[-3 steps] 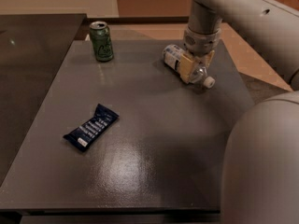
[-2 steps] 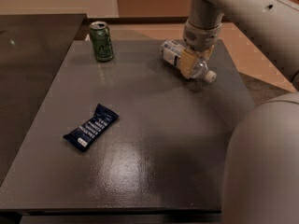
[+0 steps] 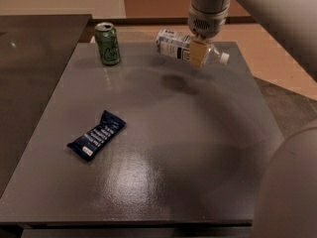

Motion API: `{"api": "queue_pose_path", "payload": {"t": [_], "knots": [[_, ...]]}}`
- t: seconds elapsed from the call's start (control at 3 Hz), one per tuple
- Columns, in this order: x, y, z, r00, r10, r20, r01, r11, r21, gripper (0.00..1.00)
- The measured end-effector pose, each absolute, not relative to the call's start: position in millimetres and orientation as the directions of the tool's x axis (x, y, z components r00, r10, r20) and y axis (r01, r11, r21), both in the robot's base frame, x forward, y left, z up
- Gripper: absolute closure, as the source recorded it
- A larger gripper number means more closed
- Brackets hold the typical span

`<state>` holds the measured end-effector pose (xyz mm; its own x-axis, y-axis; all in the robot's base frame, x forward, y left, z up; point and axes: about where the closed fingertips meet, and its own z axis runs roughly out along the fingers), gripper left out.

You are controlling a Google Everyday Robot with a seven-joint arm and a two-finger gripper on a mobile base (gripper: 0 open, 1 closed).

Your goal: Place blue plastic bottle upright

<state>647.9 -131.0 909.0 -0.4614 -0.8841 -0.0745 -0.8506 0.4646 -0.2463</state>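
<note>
Lifted since the earlier frames, the blue plastic bottle (image 3: 171,42) now hangs clear of the grey table (image 3: 198,148) instead of lying on it, with a soft shadow (image 3: 174,81) on the surface below. It is held sideways above the far right part of the table, slightly tilted, its white cap (image 3: 224,58) pointing right and a little down. The gripper (image 3: 198,53) comes down from the arm (image 3: 210,4) at the top of the camera view, its tan fingers (image 3: 197,46) clamped across the bottle between label and cap. A green drink can (image 3: 108,43) stands upright at the far left. A dark-blue snack wrapper (image 3: 96,135) lies flat nearer the front left, well apart from both.
</note>
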Motion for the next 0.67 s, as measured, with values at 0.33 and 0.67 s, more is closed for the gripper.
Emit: {"api": "queue_pose_path", "payload": {"t": [0.33, 0.67], "knots": [[644, -128, 932, -0.256, -0.967, -0.017, -0.898, 0.244, -0.366, 1.0], [637, -130, 951, -0.05, -0.996, 0.069, -0.87, 0.009, -0.492, 1.0]]}}
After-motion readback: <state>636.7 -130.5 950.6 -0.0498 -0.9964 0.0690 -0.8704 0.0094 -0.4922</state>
